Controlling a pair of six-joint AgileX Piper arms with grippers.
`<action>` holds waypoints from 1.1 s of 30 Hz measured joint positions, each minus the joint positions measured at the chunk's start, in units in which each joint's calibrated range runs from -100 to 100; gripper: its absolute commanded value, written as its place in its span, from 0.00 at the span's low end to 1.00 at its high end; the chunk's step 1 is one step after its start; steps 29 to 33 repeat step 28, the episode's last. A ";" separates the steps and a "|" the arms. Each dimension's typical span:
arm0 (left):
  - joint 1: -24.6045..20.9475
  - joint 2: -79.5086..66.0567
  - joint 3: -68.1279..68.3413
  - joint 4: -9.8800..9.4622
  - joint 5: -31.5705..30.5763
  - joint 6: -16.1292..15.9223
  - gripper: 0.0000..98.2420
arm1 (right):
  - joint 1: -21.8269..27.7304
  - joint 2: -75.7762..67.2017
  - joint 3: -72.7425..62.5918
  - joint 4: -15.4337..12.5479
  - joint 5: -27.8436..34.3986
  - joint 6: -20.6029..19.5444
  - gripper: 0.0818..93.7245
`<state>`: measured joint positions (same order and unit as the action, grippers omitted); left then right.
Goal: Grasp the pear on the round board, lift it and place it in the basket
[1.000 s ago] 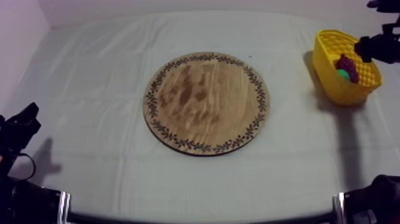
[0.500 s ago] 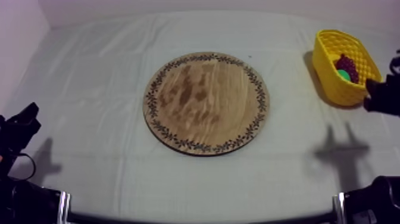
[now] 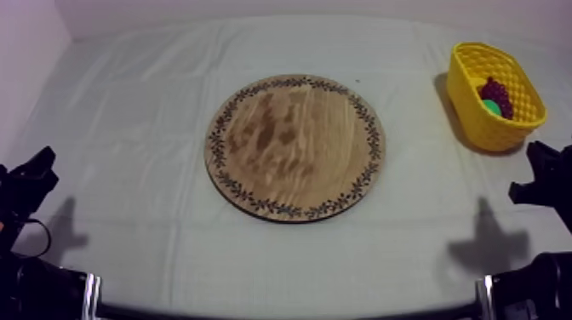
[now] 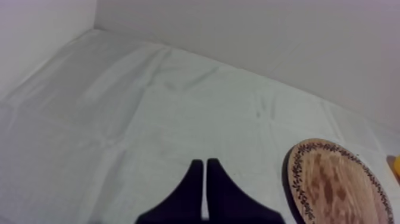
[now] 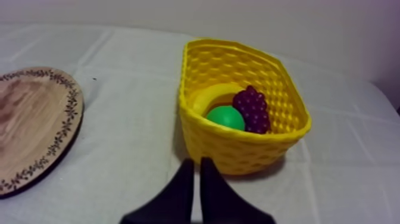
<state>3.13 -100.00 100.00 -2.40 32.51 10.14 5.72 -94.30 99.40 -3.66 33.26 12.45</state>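
1. The pear (image 5: 225, 117) sits deep in the yellow basket (image 5: 238, 149), green top right beside the bunch of grapes (image 5: 255, 109). That's where the task wants it, so the job looks done.
2. The wooden board (image 3: 295, 146) lies bare at the table's centre, well apart from the basket, with nothing on it to fetch.
3. The right gripper (image 5: 197, 162) hangs before the basket's near wall, fingers pressed together on nothing.
4. The left gripper (image 4: 203, 164) rests low at its own side over the cloth, clenched and empty. The basket stands at the far side, so I'd judge it's simply parked.
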 measured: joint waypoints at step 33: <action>0.00 0.00 0.00 0.00 0.00 0.00 0.00 | -2.20 -1.35 0.13 1.93 2.48 -1.22 0.00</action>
